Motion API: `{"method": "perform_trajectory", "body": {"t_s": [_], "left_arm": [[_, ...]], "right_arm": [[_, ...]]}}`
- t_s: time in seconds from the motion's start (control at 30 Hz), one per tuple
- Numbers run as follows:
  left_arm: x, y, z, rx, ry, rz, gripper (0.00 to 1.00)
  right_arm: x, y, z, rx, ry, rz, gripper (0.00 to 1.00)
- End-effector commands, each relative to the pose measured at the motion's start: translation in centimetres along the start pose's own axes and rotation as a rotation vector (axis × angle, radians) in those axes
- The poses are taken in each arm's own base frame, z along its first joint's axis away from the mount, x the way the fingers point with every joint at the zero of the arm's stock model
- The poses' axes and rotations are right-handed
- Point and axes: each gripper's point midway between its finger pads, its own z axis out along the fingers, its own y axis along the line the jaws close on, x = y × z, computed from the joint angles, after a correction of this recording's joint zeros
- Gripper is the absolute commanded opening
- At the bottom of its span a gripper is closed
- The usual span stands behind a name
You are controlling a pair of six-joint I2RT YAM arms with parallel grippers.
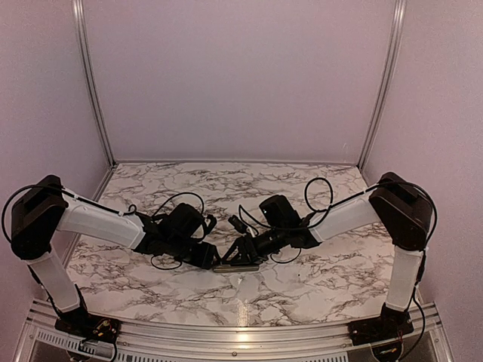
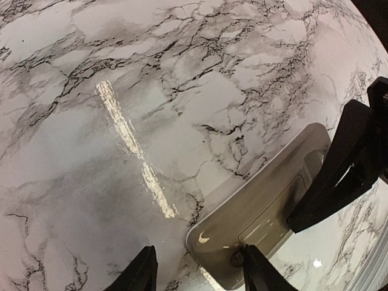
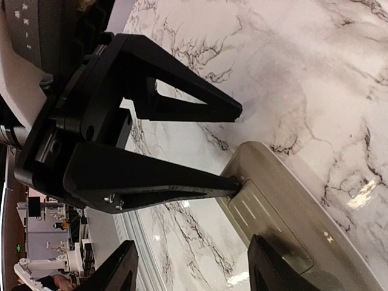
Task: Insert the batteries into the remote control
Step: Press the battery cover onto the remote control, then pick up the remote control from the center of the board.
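The remote control (image 1: 235, 265) lies back up on the marble table between the two arms. Its grey-beige back with a ridged battery cover shows in the left wrist view (image 2: 267, 200) and in the right wrist view (image 3: 291, 200). My left gripper (image 2: 200, 276) is open; its right fingertip (image 2: 251, 260) touches the remote's back at the end of the cover. It also shows in the right wrist view (image 3: 237, 147). My right gripper (image 3: 197, 273) is open, with one finger (image 3: 273, 267) over the remote's cover. No batteries are in view.
The marble tabletop (image 1: 302, 188) is walled by lilac panels at the back and sides. An aluminium rail (image 1: 241, 332) runs along the near edge. Black cables (image 1: 321, 196) loop above both wrists.
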Motion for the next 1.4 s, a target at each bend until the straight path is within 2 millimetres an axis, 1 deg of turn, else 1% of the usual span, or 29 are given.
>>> {"method": "perform_trajectory", "body": {"t_s": [0.0, 0.03, 0.13, 0.17, 0.2, 0.3, 0.43, 0.5, 0.6, 0.67, 0.73, 0.8, 0.87, 0.9, 0.97, 1.03, 1.1, 1.23, 1.27, 1.37], "left_arm": [[-2.4, -0.5, -2.7, 0.008, -0.070, 0.085, 0.65], [-3.1, -0.7, -3.4, 0.013, -0.096, 0.106, 0.69], [-5.0, -0.9, -5.3, 0.020, -0.168, 0.145, 0.88], [-5.5, -0.9, -6.0, 0.023, -0.190, 0.159, 0.94], [-6.3, -1.1, -6.9, 0.025, -0.222, 0.175, 0.98], [-7.9, -1.3, -9.3, 0.019, -0.308, 0.221, 0.99], [-10.2, -1.1, -13.0, -0.030, -0.459, 0.255, 0.99], [-11.2, -1.2, -14.6, -0.037, -0.543, 0.269, 0.99], [-11.2, -2.2, -16.7, 0.015, -0.649, 0.353, 0.99], [-11.1, -2.3, -17.2, 0.023, -0.664, 0.368, 0.99], [-10.7, -3.0, -16.5, 0.035, -0.595, 0.445, 0.99], [-9.1, -4.4, -14.7, 0.097, -0.469, 0.570, 0.99], [-7.6, -4.3, -12.5, 0.099, -0.349, 0.617, 0.99], [-6.9, -4.9, -11.7, 0.127, -0.295, 0.653, 0.99], [-6.1, -6.3, -10.0, 0.172, -0.194, 0.743, 0.99], [-4.9, -7.1, -8.3, 0.188, -0.095, 0.810, 0.99], [-4.0, -7.0, -6.4, 0.183, 0.012, 0.858, 0.99], [-2.4, -6.8, -3.3, 0.186, 0.191, 0.916, 0.93], [-2.3, -6.8, -2.7, 0.187, 0.213, 0.923, 0.91], [-2.1, -6.6, -1.1, 0.165, 0.269, 0.944, 0.90]], "right_arm": [[-1.6, 1.3, -1.5, 0.000, -0.064, -0.065, 0.62], [-2.0, 1.8, -1.7, -0.002, -0.075, -0.089, 0.63], [-3.4, 3.8, -3.1, 0.008, -0.113, -0.172, 0.65], [-3.8, 4.2, -3.5, 0.014, -0.126, -0.193, 0.66], [-4.2, 4.8, -4.2, 0.016, -0.144, -0.217, 0.67], [-5.2, 6.0, -6.2, 0.029, -0.202, -0.283, 0.71], [-6.1, 8.2, -9.1, 0.054, -0.283, -0.406, 0.88], [-6.4, 8.7, -10.4, 0.100, -0.320, -0.459, 0.91], [-6.6, 9.3, -12.3, 0.164, -0.385, -0.527, 0.94], [-6.6, 9.3, -13.7, 0.221, -0.434, -0.556, 0.95], [-6.8, 8.9, -15.2, 0.288, -0.489, -0.567, 0.97], [-7.0, 8.1, -16.9, 0.360, -0.547, -0.552, 0.99], [-7.2, 7.4, -19.1, 0.435, -0.616, -0.524, 0.99], [-7.4, 7.1, -20.1, 0.466, -0.652, -0.511, 0.99], [-7.2, 6.8, -21.8, 0.496, -0.711, -0.492, 0.99], [-6.9, 6.4, -23.2, 0.533, -0.758, -0.474, 0.99], [-6.5, 5.9, -24.1, 0.566, -0.772, -0.457, 0.99], [-5.5, 5.1, -24.5, 0.593, -0.742, -0.431, 0.99], [-5.1, 5.3, -24.4, 0.582, -0.733, -0.430, 0.99], [-4.5, 6.6, -25.2, 0.527, -0.765, -0.435, 0.99]]}}
